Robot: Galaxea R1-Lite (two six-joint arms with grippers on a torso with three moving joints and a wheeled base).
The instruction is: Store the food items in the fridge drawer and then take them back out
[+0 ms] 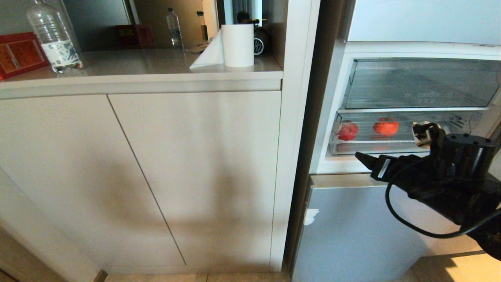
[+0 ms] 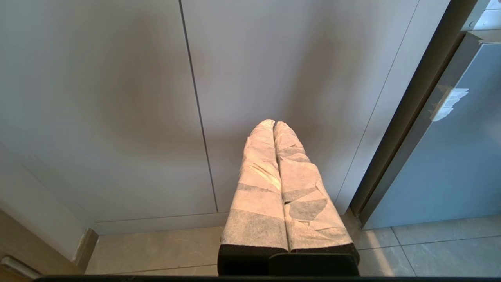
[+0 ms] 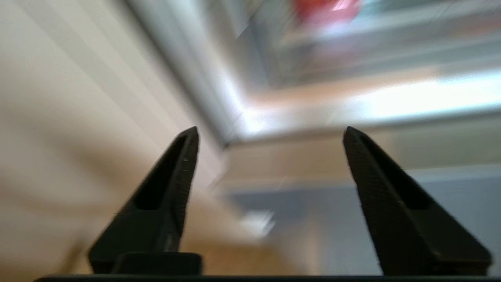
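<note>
A round red-orange fruit (image 1: 386, 126) lies in the shallow clear fridge drawer (image 1: 395, 147), low in the open fridge. A second red shape (image 1: 347, 131) shows at the drawer's left end; I cannot tell if it is another fruit or a reflection. My right gripper (image 1: 368, 158) hangs in front of the fridge, below and right of the fruit, pointing left, apart from the drawer. In the right wrist view this gripper (image 3: 270, 133) is open and empty, with the fruit (image 3: 325, 9) a red blur beyond it. My left gripper (image 2: 274, 123), wrapped in white tape, is shut and parked low before the cabinet doors.
A taller clear bin with lettering (image 1: 422, 84) sits above the drawer. Below is the grey lower fridge door (image 1: 352, 227). Left of the fridge stand white cabinet doors (image 1: 195, 176) under a counter with a paper towel roll (image 1: 237, 45), a water bottle (image 1: 54, 37) and a red box (image 1: 19, 53).
</note>
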